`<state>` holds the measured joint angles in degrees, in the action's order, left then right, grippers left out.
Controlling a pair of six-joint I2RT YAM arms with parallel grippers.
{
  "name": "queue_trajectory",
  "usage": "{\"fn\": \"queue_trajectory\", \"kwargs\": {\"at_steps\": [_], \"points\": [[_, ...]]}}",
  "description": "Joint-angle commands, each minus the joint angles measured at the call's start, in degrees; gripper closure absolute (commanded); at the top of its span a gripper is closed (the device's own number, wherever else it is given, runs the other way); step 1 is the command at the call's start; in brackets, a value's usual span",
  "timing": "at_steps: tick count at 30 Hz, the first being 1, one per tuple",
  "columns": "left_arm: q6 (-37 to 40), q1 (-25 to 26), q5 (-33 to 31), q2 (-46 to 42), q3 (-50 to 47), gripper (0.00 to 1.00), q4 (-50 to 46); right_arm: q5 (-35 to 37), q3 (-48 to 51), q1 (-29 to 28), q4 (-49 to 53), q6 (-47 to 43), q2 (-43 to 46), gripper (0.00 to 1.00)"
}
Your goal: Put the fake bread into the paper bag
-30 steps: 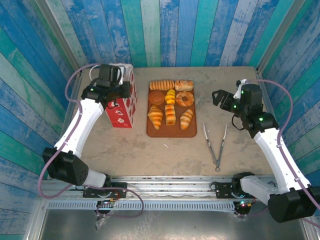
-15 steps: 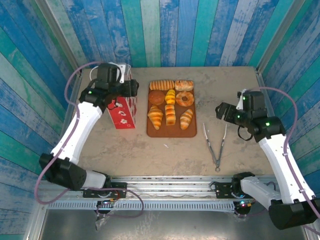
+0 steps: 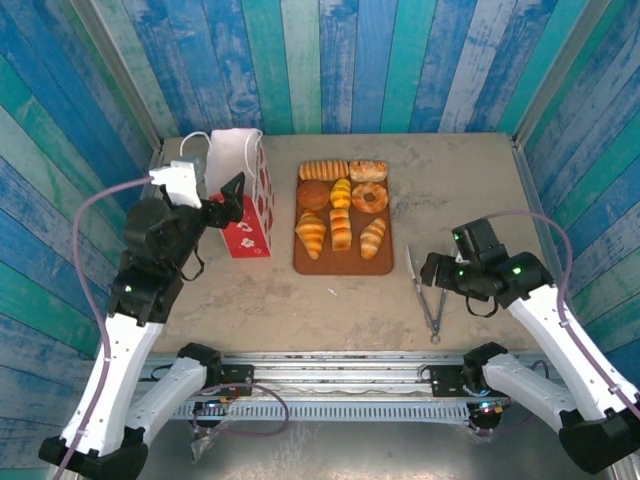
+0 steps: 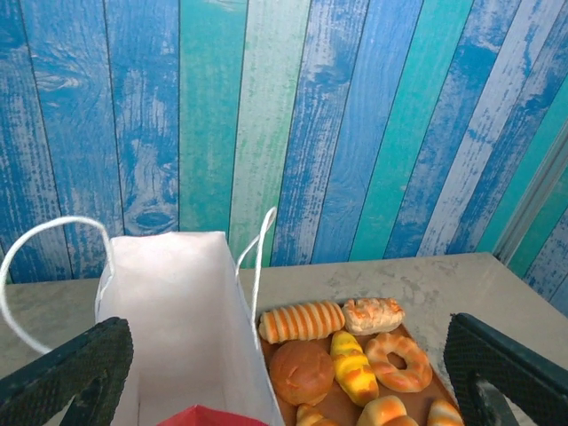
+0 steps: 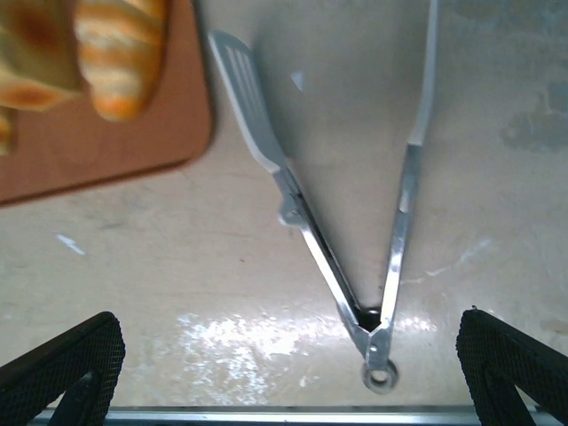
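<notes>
Golden fake bread (image 3: 340, 228) lies between left claw (image 3: 228, 203) and right claw (image 3: 431, 271).

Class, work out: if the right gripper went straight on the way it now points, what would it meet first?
Probably the tongs, lying on the table right under it; the right gripper, open, points down at them. Height above them is unclear.

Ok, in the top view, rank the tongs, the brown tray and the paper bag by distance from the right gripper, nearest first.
1. The tongs, on the table right under the right gripper.
2. The brown tray, to its left, mid-table.
3. The paper bag, far left, toward the back.
</notes>
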<state>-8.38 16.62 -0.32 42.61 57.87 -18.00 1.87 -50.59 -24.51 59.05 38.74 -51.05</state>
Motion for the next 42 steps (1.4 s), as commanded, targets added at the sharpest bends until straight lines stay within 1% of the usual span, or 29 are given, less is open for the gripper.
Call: {"fn": "queue_trajectory", "kwargs": {"at_steps": [1, 7, 11, 16, 21, 25, 27, 34, 38, 42], "points": [[0.01, 0.18, -2.64, -2.92, -3.65, 0.06, 3.78, 6.21, 2.22, -2.46, 0.93, 4.32, -1.25, 0.0], [0.0, 0.16, -8.67, -8.13, -7.5, 0.06, 6.27, 4.95, 8.1, -5.43, -6.48, 6.39, -5.6, 0.0], [0.55, 0.15, -11.92, -10.66, -9.48, 0.06, 8.29, 4.93, 12.51, -5.76, -10.14, 8.87, -6.28, 0.0], [0.86, 0.12, -13.03, -10.82, -10.13, 0.06, 9.03, 5.79, 17.24, -5.76, -13.53, 11.0, -6.44, 0.0], [0.02, 0.17, -14.23, -9.07, -9.55, 0.06, 9.34, 4.1, 19.51, -5.81, -18.45, 10.92, -10.02, 0.0], [-1.19, 0.16, -14.44, -8.27, -9.8, 0.06, 10.6, 4.91, 19.9, -5.75, -21.73, 10.57, -13.13, 0.0], [-1.53, 0.12, -14.29, -7.86, -9.7, 0.06, 11.1, 5.96, 19.74, -5.79, -22.51, 10.3, -14.2, 0.04], [-1.64, 0.17, -14.27, -6.66, -8.47, 0.06, 10.79, 9.21, 21.01, -5.69, -23.87, 11.71, -17.26, 0.1], [-1.73, 0.16, -14.41, -6.71, -8.32, 0.06, 10.45, 9.19, 21.02, -5.71, -25.99, 10.1, -19.18, 0.13], [-1.59, 0.16, -14.47, -6.42, -7.83, 0.06, 9.87, 8.09, 20.99, -5.7, -26.97, 9.34, -20.99, 0.19]]}}
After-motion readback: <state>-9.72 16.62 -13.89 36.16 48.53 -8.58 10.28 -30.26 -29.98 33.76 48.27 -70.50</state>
